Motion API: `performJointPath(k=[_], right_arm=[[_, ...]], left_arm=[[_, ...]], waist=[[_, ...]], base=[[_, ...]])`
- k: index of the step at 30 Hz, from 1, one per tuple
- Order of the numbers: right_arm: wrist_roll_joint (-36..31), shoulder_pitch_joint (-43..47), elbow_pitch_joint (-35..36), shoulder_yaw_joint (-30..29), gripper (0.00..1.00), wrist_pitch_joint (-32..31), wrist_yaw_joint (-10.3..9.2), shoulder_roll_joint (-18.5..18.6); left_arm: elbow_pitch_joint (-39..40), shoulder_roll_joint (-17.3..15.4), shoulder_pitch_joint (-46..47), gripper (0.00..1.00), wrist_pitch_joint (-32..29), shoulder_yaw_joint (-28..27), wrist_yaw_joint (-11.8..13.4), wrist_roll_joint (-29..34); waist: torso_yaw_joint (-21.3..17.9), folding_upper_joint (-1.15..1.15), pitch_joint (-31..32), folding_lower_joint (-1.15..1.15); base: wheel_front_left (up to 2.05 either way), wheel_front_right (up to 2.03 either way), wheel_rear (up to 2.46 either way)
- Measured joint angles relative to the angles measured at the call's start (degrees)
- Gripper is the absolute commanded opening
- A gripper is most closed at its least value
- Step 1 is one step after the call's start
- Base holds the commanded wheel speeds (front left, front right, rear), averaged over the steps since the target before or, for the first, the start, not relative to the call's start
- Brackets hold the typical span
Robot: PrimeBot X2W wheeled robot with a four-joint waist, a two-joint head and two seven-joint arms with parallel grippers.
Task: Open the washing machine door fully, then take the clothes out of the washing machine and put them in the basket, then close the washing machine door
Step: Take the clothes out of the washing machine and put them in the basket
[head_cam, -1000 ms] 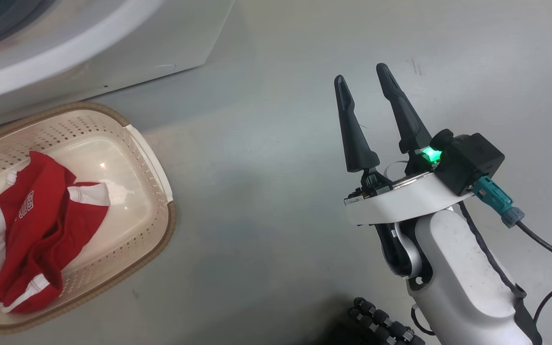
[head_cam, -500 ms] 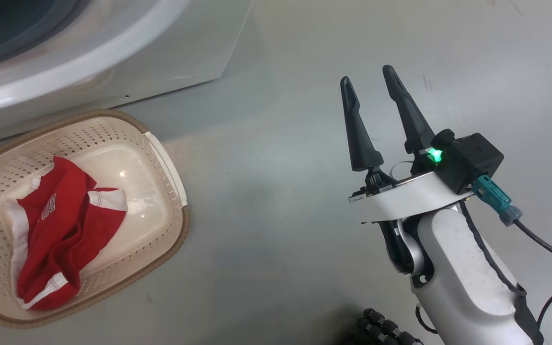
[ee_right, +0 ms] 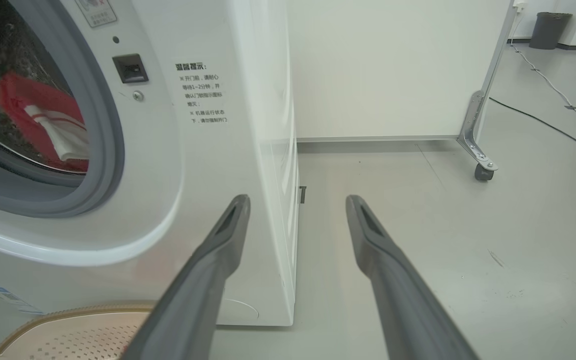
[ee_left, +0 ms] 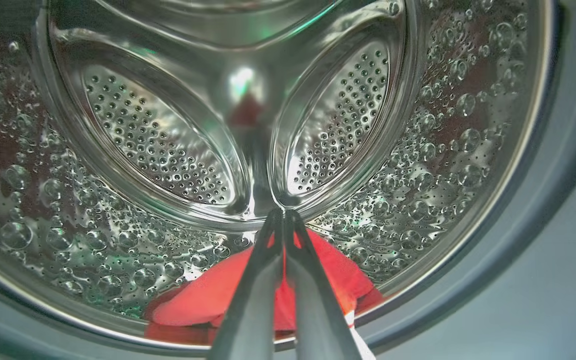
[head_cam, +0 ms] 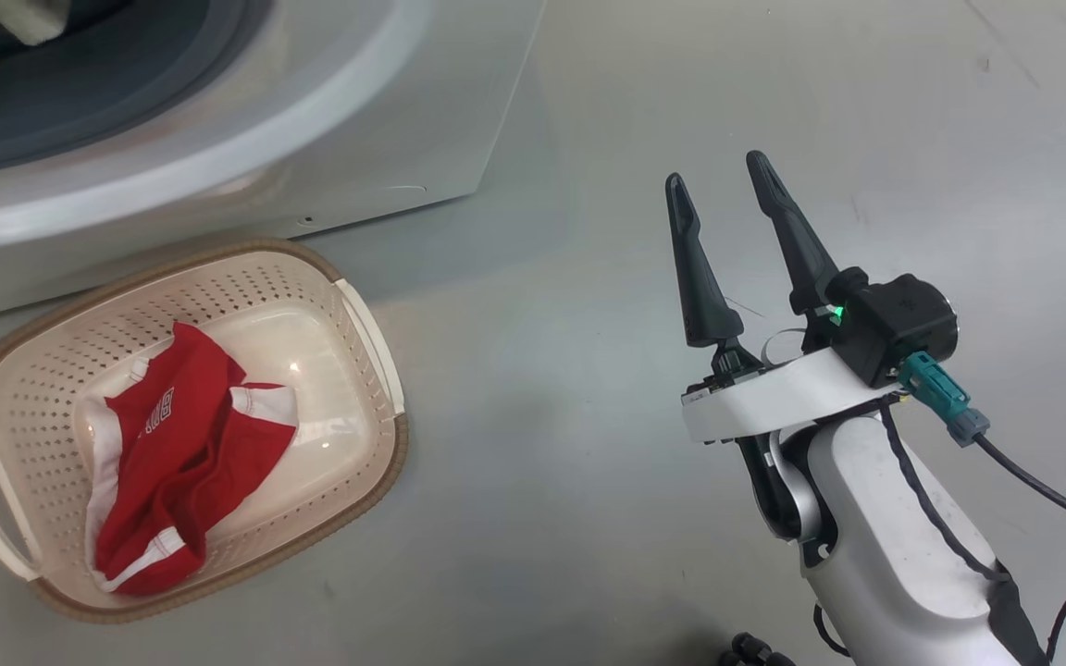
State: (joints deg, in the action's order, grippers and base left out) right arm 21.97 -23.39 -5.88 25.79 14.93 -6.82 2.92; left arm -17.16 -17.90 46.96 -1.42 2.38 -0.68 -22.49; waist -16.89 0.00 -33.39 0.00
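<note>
One red garment [ee_left: 203, 300] in drum [ee_left: 158, 150]; left tool [ee_left: 283, 216] pressed together, lifting it. Right tool [head_cam: 715, 166] spread.

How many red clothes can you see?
2. One garment lies in the basket; the other garment is in the drum. More may be hidden under it.

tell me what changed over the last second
The camera swung, so the basket and washer slid right and down in the head view; neither itself moved. Nothing was grabbed or let go. Unchanged: the red garment lies in the basket, the right gripper hangs open over the floor, the left gripper is shut inside the drum.
</note>
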Motion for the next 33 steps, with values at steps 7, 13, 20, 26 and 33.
performJointPath(k=[7, 13, 20, 26, 33], right_arm=[[-1.1, 1.9, -1.6, -0.3, 1.00, 0.0, 0.00, 0.0], [-1.5, 3.5, -3.0, -0.7, 1.00, 0.0, 0.04, 0.0], [-1.8, 6.1, -4.1, -1.4, 1.00, 0.0, 0.10, 0.1], [-2.0, 8.2, -5.1, -2.0, 1.00, 0.0, 0.19, 0.1], [-2.1, 9.9, -5.7, -2.6, 1.00, 0.0, 0.27, 0.1]], left_arm=[[3.6, 2.2, -6.1, 0.00, 5.0, 0.7, 1.0, 0.5], [6.4, 4.0, -11.1, 0.00, 7.8, 1.1, 1.8, 0.5], [9.9, 5.4, -16.1, 0.00, 10.9, 1.4, 2.5, 0.5], [13.1, 6.4, -19.3, 0.00, 12.2, 1.7, 3.2, 0.5], [17.7, 6.9, -21.5, 0.00, 12.9, 1.5, 3.9, 0.8]], waist=[[1.6, 0.00, 3.3, 0.00], [3.1, 0.00, 6.6, 0.00], [4.6, 0.00, 10.9, 0.00], [5.9, 0.00, 14.6, 0.00], [7.2, 0.00, 18.4, 0.00]], base=[[0.00, 0.00, 0.00], [0.00, 0.00, 0.00], [0.00, 0.00, 0.00], [0.00, 0.00, 0.00], [0.00, 0.00, 0.00]])
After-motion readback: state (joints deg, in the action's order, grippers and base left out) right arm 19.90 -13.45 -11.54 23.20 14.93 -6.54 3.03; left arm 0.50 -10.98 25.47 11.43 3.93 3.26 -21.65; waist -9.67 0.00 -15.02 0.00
